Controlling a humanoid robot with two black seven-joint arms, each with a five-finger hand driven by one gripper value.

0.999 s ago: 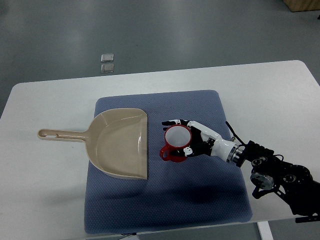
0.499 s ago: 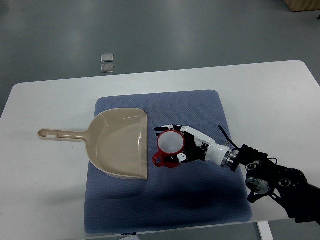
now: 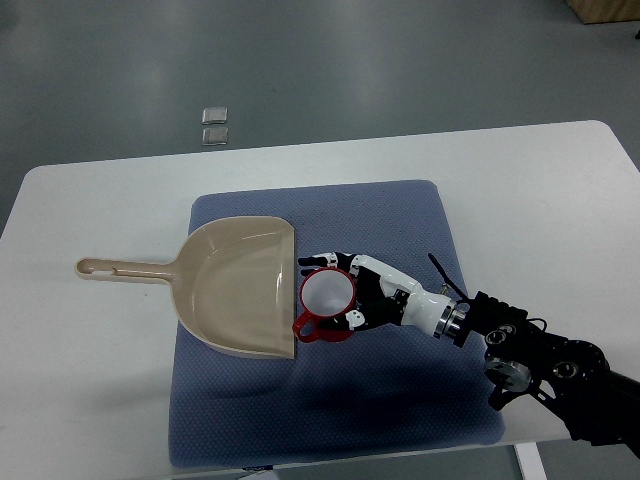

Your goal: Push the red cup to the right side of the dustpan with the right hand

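Observation:
A red cup (image 3: 322, 327) with a white inside stands on the blue mat (image 3: 400, 220), its left side right at the open right edge of the beige dustpan (image 3: 235, 285). My right hand (image 3: 326, 292) reaches in from the lower right and cradles the cup. Its fingers (image 3: 322, 260) lie spread along the cup's far side and its thumb lies against the near side. The palm sits against the cup's right side. The dustpan's handle (image 3: 115, 269) points left onto the white table. My left arm does not show.
The mat lies in the middle of a white table (image 3: 540, 190). My right forearm (image 3: 540, 365) crosses the mat's lower right corner. Two small grey squares (image 3: 214, 125) lie on the floor beyond the table's far edge.
My right hand has slid the red cup leftward and slightly toward me across the mat, from a gap away to right against the dustpan's open edge. The dustpan has stayed put.

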